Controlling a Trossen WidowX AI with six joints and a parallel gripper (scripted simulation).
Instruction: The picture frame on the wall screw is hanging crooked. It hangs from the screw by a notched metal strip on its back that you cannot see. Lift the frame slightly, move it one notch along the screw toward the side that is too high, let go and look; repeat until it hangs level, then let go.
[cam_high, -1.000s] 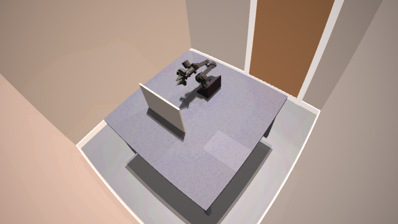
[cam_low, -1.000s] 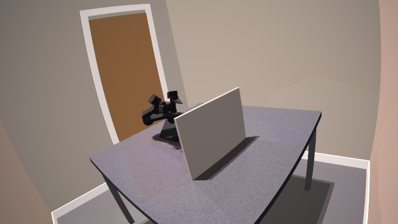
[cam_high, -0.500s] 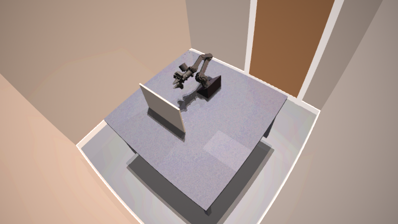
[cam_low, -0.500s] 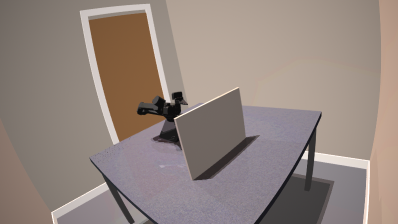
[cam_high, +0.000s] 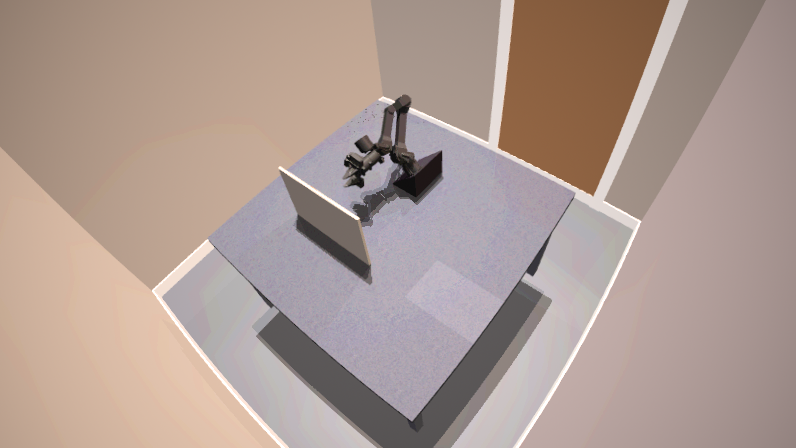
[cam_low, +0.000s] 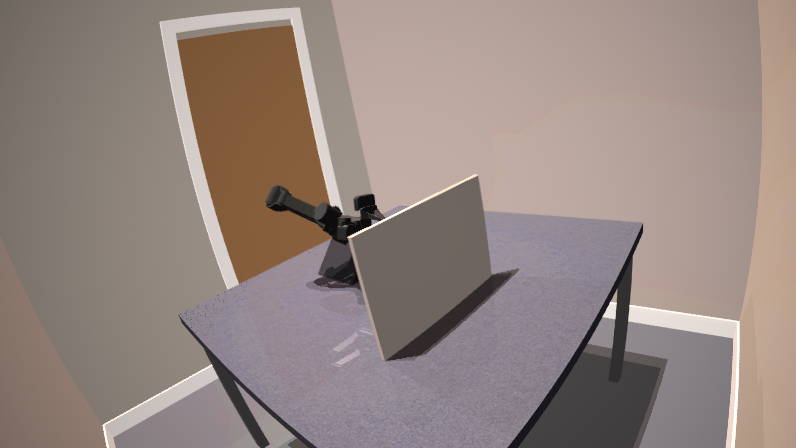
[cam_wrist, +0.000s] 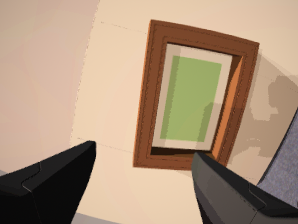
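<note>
The picture frame shows only in the wrist view: brown wood, white mat, green picture. It hangs on the cream wall panel, which stands upright on the table. The frame looks tilted against the panel's edges. My gripper is open and empty, a short way in front of the panel, with its left dark finger left of the frame and the right one's tip in front of the frame's bottom edge, near its right corner. The screw and the notched strip are hidden behind the frame. In the top and exterior views the frame is hidden by the panel.
The grey table carries the panel and the arm's dark base. A brown door is in the wall behind the arm.
</note>
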